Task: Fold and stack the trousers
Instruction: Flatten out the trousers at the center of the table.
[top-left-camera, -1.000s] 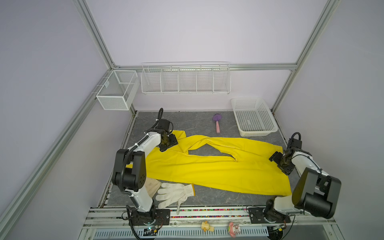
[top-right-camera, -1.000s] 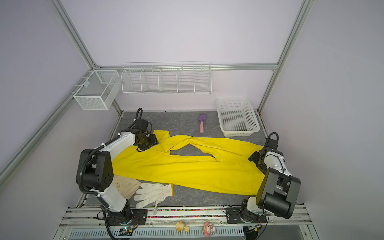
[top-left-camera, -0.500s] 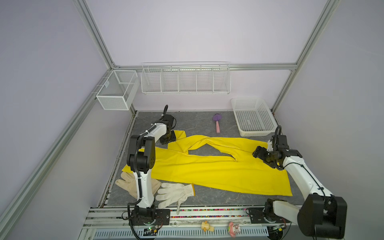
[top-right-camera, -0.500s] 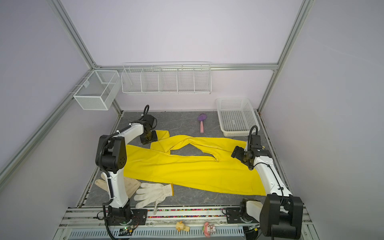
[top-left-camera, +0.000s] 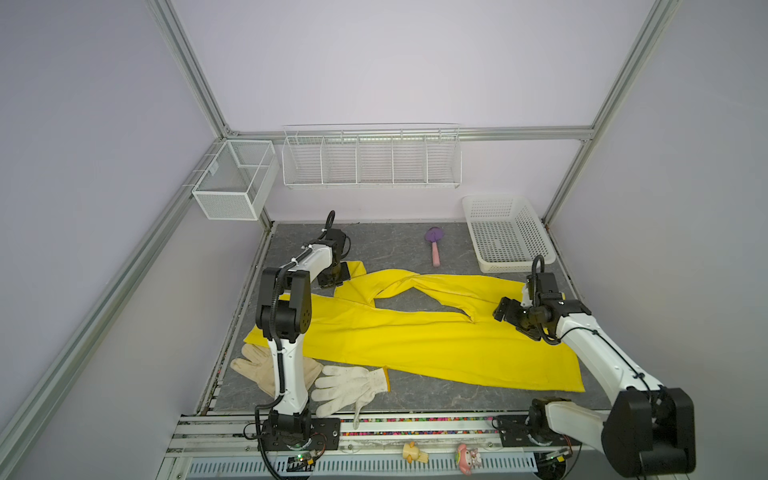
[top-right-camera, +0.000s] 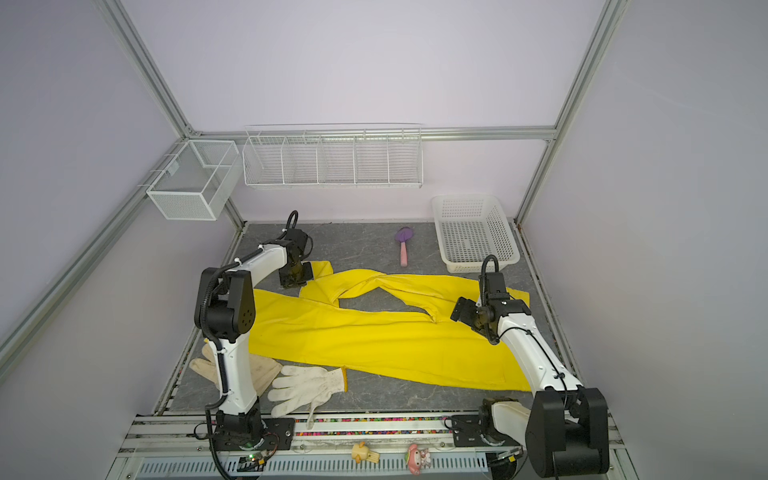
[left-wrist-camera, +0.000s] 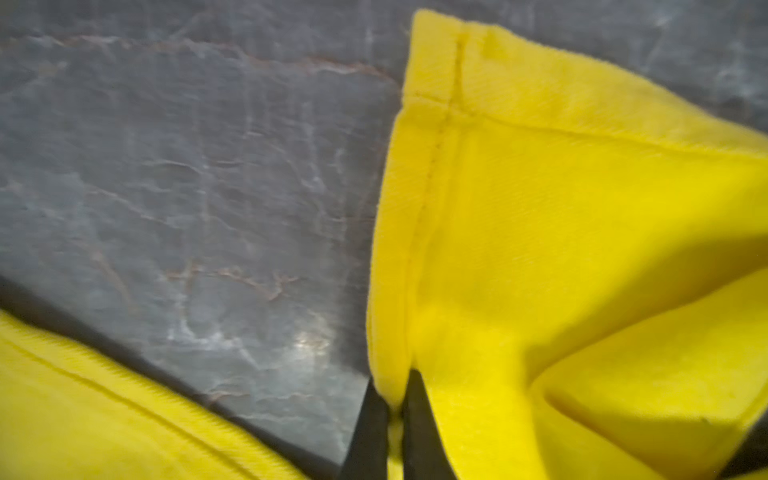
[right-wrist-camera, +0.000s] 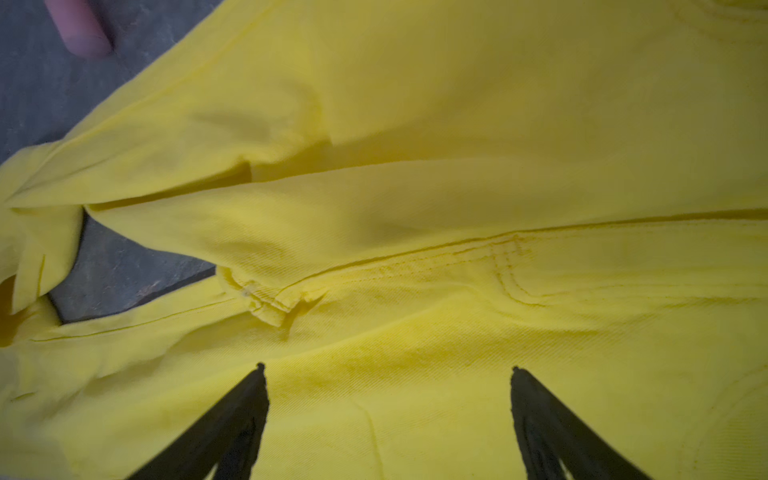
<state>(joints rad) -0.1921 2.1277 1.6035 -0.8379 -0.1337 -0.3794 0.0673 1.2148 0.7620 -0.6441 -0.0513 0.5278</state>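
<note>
The yellow trousers (top-left-camera: 415, 345) (top-right-camera: 374, 345) lie spread across the grey mat, waist to the right. The far leg is bent and creased, and its cuff lies at the back left. My left gripper (top-left-camera: 334, 277) (top-right-camera: 296, 277) is down at that cuff. In the left wrist view the left gripper (left-wrist-camera: 395, 401) is shut on the stitched hem of the trousers (left-wrist-camera: 540, 208). My right gripper (top-left-camera: 505, 311) (top-right-camera: 461, 311) hovers open over the crotch. The right wrist view shows the right gripper (right-wrist-camera: 386, 368) with its jaws wide apart above the trousers (right-wrist-camera: 457, 124), nothing between them.
A white perforated basket (top-left-camera: 507, 232) stands at the back right. A purple and pink brush (top-left-camera: 434, 249) lies near the far leg. At the front left lie a knitted glove (top-left-camera: 353, 384) and a cream glove (top-left-camera: 253, 365). Wire racks (top-left-camera: 370, 160) hang on the back wall.
My left gripper has gone from open to shut on the far leg's hem. The right arm has swung from the trousers' right edge inward to above the crotch, staying open.
</note>
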